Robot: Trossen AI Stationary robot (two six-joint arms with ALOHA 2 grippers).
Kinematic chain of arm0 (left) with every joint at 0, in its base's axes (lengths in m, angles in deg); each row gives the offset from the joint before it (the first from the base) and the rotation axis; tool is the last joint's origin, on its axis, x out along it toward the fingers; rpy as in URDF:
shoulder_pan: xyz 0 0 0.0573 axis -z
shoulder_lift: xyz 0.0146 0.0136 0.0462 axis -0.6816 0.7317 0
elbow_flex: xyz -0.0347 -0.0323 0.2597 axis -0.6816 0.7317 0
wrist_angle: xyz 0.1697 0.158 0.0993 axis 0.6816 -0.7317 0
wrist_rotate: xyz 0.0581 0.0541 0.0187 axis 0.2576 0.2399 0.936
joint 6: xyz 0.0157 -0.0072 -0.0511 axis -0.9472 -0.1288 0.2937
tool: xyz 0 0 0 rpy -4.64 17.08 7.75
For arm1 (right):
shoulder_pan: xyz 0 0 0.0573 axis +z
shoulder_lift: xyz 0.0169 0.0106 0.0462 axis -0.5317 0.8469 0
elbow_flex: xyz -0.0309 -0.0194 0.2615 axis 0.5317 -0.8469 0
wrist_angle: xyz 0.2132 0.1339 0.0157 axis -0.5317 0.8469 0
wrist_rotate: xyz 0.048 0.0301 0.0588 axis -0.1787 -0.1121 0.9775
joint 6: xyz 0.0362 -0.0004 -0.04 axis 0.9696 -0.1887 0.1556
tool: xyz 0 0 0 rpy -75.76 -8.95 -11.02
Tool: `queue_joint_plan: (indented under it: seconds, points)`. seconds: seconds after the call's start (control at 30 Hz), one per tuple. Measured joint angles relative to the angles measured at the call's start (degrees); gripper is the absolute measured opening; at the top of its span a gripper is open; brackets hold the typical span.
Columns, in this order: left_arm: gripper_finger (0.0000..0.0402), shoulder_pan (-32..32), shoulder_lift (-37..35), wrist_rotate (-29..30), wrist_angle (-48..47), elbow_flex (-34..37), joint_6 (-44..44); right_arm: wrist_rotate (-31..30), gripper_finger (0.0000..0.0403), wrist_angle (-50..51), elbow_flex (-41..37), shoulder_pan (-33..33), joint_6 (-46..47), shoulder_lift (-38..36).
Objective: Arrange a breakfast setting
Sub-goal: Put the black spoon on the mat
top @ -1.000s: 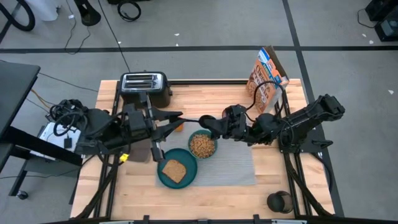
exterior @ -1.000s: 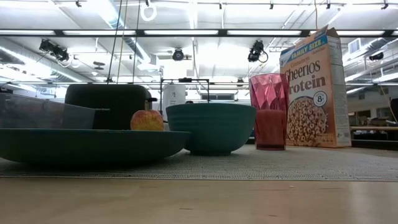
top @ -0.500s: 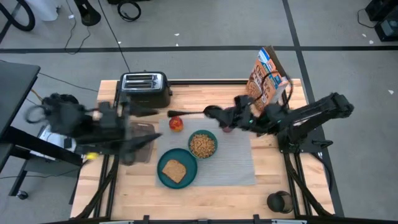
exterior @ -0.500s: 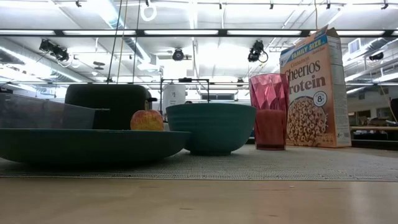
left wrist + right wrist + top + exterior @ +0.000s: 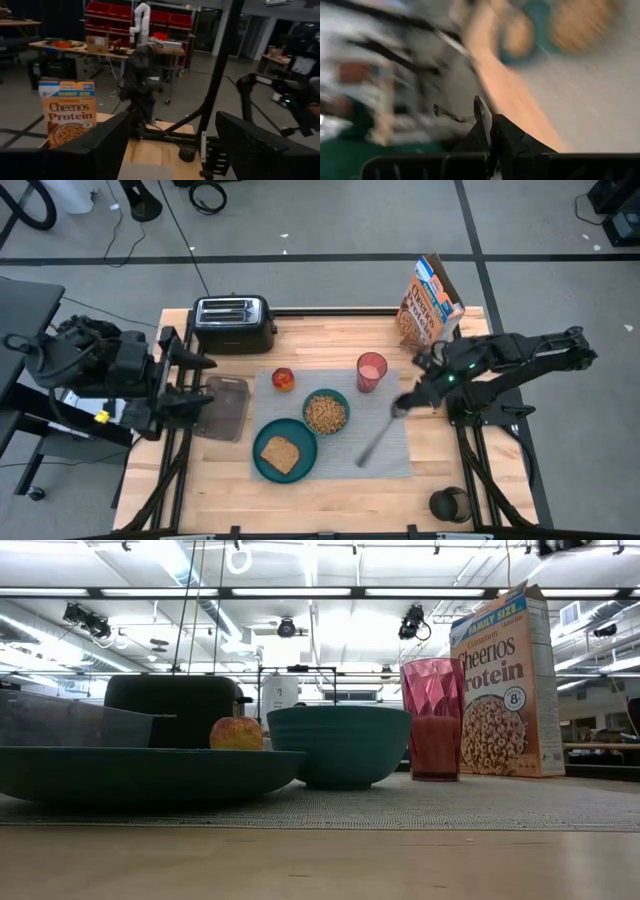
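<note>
right gripper (image 5: 402, 406) pinched shut on metal spoon (image 5: 375, 442), handle trailing down over placemat (image 5: 395, 452) | likely headed beside bowl (image 5: 326, 412), just left; cup (image 5: 371, 371) just above | left gripper (image 5: 205, 380) parked far left, fingers spread, empty

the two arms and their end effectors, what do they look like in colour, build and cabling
Both arms are black, built of chunky jointed segments. The left arm carries a bundle of looped black cables at its base, with a small yellow tag below it. The right arm shows a small green light near its wrist. The left end effector has two broad, flat dark fingers; the right end effector has narrow dark fingers tapering to points.
</note>
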Motion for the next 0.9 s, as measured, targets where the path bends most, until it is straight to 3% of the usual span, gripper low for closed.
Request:
queue_joint_plan:
  seconds: [0.17, 0.53, 0.73, 0.9]
  points:
    - [0.0298, -2.43, 2.37, -0.02, -0.27, 0.09, 1.05, 7.39, 0.0012, 13.83, 0.0, -0.75, -9.86, 4.26]
    - [0.0298, -6.32, 5.0, -1.34, -0.18, 0.09, 3.62, 16.41, 0.0012, 13.75, 0.0, -8.08, -36.73, 24.04]
    - [0.0298, -5.89, 5.0, -2.03, -0.34, 0.09, 7.29, 16.54, 0.0012, 12.4, 0.0, -11.17, -44.87, 32.75]
    - [0.0298, -4.67, 5.0, -2.04, -1.39, 0.07, 9.21, 14.13, 0.0012, 12.64, 0.0, -9.9, -43.24, 35.2]
